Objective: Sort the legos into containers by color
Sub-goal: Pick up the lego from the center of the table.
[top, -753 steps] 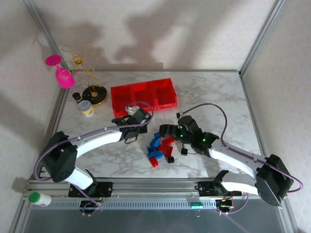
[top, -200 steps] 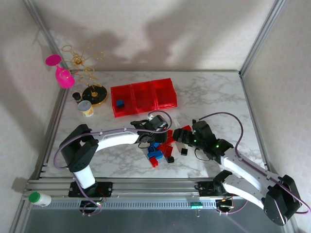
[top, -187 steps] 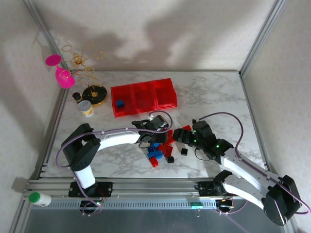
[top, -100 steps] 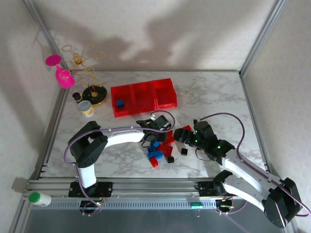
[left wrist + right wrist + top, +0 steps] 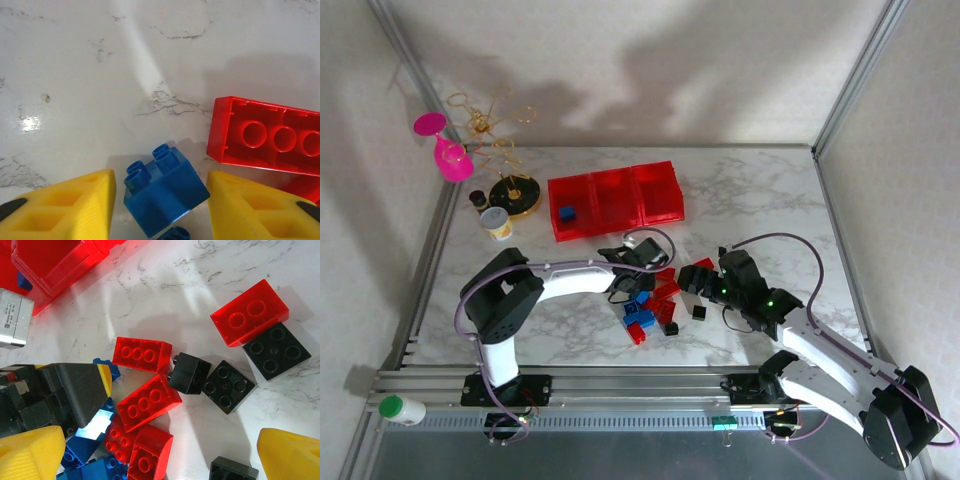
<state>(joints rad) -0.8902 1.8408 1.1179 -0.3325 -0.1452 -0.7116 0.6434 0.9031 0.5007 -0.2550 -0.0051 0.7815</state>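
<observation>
Blue square plastic brick [image 5: 165,192] between parted jaws of left gripper [image 5: 160,202]; right gripper [image 5: 160,455] gapes; leftmost red plastic bin [image 5: 576,192] holds one blue brick [image 5: 566,212]

1. A white marble-patterned table [image 5: 750,190] with grey veins – pale walls rise behind and beside it.
2. A pink stemmed glass [image 5: 448,152] stands tilted at the far left corner.
3. Just beside it, a tangle of gold wire [image 5: 490,118] rises over a round black-and-gold base [image 5: 515,196].
4. A small dark jar [image 5: 478,198] sits next to that base.
5. A yellow-and-white cup [image 5: 497,223] stands nearer.
6. A white bottle with a green cap [image 5: 400,408] lies on the near left rail.
</observation>
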